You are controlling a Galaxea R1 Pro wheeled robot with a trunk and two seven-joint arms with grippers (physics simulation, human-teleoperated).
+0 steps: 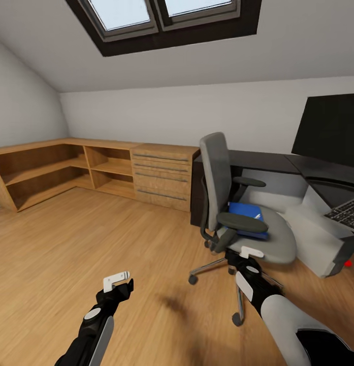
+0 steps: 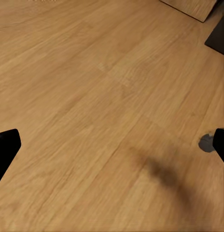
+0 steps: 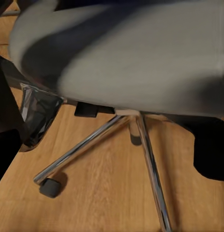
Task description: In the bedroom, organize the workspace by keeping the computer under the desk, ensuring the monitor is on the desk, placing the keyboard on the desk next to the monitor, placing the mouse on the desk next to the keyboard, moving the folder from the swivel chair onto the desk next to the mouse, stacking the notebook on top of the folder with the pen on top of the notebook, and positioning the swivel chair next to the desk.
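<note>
Right gripper (image 1: 251, 252) jaws open, empty, at the front edge of the swivel chair (image 1: 248, 203) seat, likely lined up for the folder (image 1: 249, 213) lying on it; left gripper (image 1: 117, 280) open, idle over floor; desk (image 1: 278, 161) just behind the chair

Around me a warm wood floor (image 1: 90, 239) fills the lower frame, a low wooden shelf unit (image 1: 70, 168) with drawers (image 1: 161, 178) runs along the white wall (image 1: 187, 112) at left centre, and a dark-framed skylight (image 1: 166, 20) brightens the sloped grey ceiling (image 1: 298, 46) above.
</note>
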